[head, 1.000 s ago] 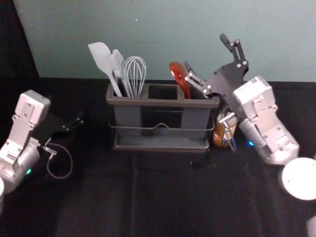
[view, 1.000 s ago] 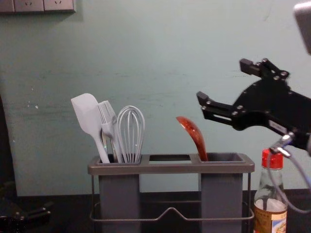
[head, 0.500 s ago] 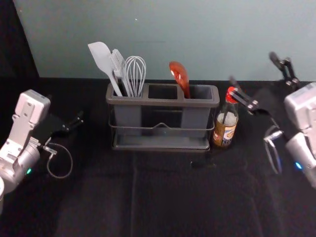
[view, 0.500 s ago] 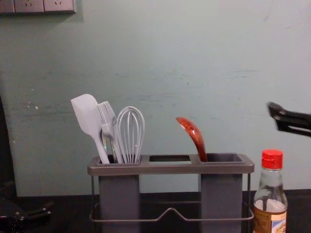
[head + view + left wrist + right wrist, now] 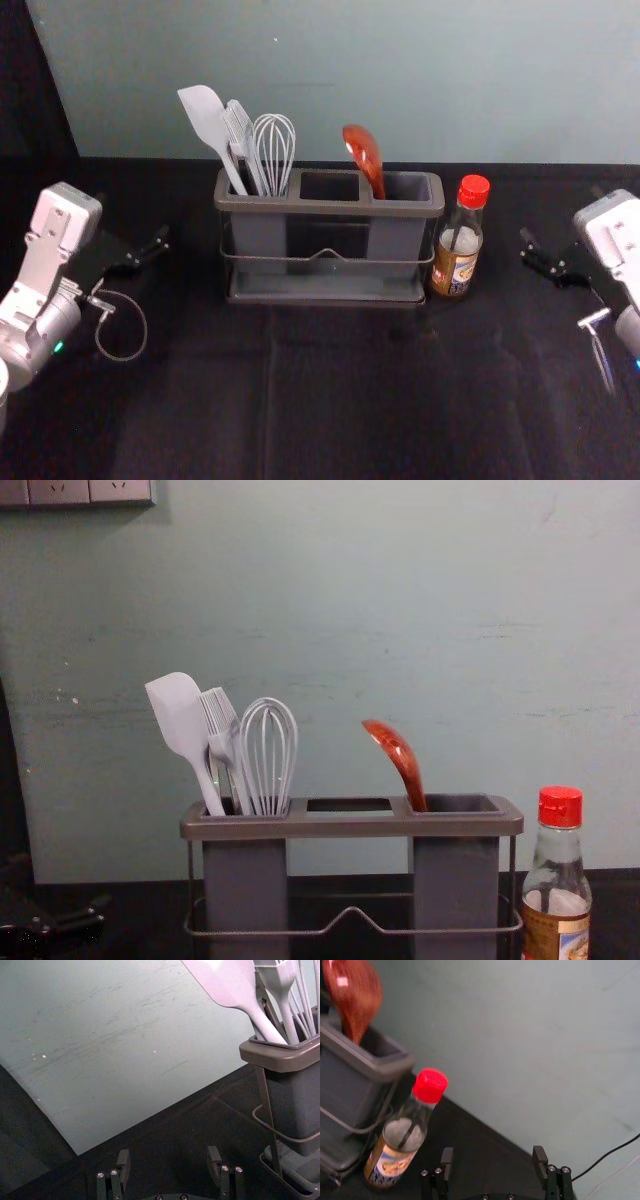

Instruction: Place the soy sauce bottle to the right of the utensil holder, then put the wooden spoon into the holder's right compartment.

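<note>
The left arm (image 5: 45,260) reaches in from the left edge of the tabletop (image 5: 330,400), its pale wrist housing raised and angled inward. The left gripper (image 5: 132,220) hangs over the tabletop's left side, slanting toward the rear edge; in the left wrist view, its jaws stand wide apart, roughly level with each other. A thin cable (image 5: 143,325) loops beside that wrist, near a small green light (image 5: 58,347).

The right arm (image 5: 618,240) comes in over the tabletop's right side, partly cut off by the head view's edge. The right gripper (image 5: 561,214) points inward and toward the rear edge, and the right wrist view shows its jaws spread wide. Another cable (image 5: 603,360) hangs from a metal fitting (image 5: 593,318) beneath that wrist.
</note>
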